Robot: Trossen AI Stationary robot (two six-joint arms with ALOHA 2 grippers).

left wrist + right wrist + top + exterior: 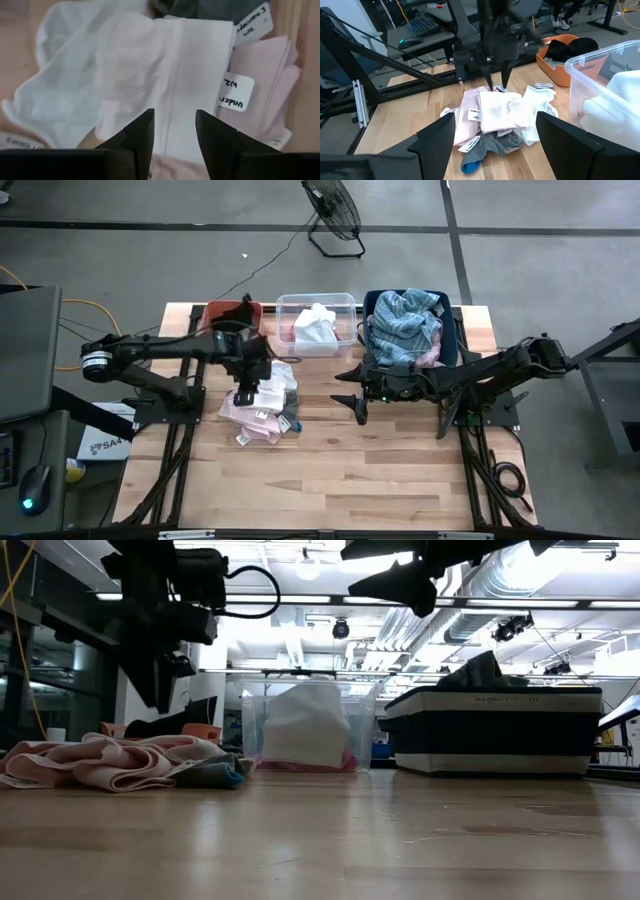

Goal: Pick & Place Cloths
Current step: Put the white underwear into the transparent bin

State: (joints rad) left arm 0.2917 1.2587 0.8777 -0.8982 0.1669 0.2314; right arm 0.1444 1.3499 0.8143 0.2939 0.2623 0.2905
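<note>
A pile of cloths (262,406) lies on the wooden table left of centre. It holds a white piece (150,65), pale pink pieces (467,117) and a small grey one (495,145), several with paper tags. My left gripper (174,125) hangs open just above the white piece, fingers pointing down and clear of it (160,680). My right gripper (496,117) stands open in the air right of the pile (352,392), holding nothing.
Three bins stand along the table's far edge. The orange one (215,313) holds a black cloth, the clear one (345,305) a white cloth, and the dark blue one (455,340) blue-striped and pink cloths. Bare wood (330,480) lies on the near side of the pile.
</note>
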